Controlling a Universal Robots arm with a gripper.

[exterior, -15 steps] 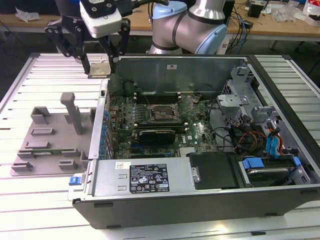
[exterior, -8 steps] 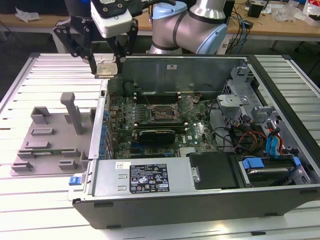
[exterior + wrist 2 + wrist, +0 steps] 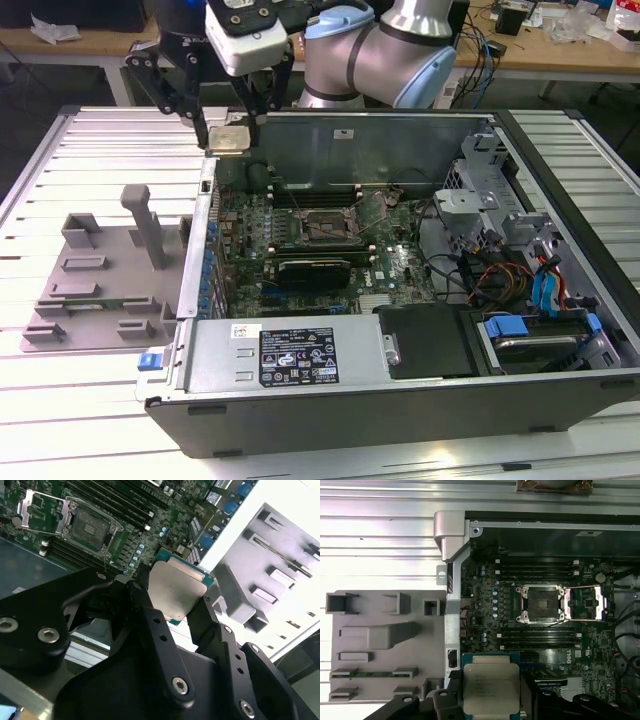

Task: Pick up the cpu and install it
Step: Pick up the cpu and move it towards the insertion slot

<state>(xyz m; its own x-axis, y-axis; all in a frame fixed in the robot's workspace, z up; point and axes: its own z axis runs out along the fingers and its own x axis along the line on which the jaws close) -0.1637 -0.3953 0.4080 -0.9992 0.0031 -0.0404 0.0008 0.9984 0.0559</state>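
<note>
The gripper [image 3: 231, 128] held the cpu [image 3: 230, 140] in the air, over the far corner of the open computer case [image 3: 300, 400]. In the exterior view this place was at about ten o'clock from the empty cpu socket [image 3: 325, 222] and at about one o'clock from the grey plastic fixture [image 3: 100, 280] on the table. The chip was well apart from the socket and touched nothing except the gripper.

In the second wrist view the jaws stood narrow and were closed on the cpu [image 3: 175, 592]. The two black fingers [image 3: 150, 617] pressed on opposite edges of the chip, so its silver metal top stayed free. In the first wrist view the cpu [image 3: 491, 687] sat level between them, and the socket [image 3: 542, 604] was seen with its load plate [image 3: 585, 602] swung open to the side.

I judged the chip to be light, thin and stiff, so a small force should be enough to carry it. The metal top looked smooth and could slip if the grip was loose. The underside was hidden, but it probably carries fine contacts, so the edges seemed to be the right place to hold it, as here. The socket also looked delicate, and a tilted chip could damage it.
</note>
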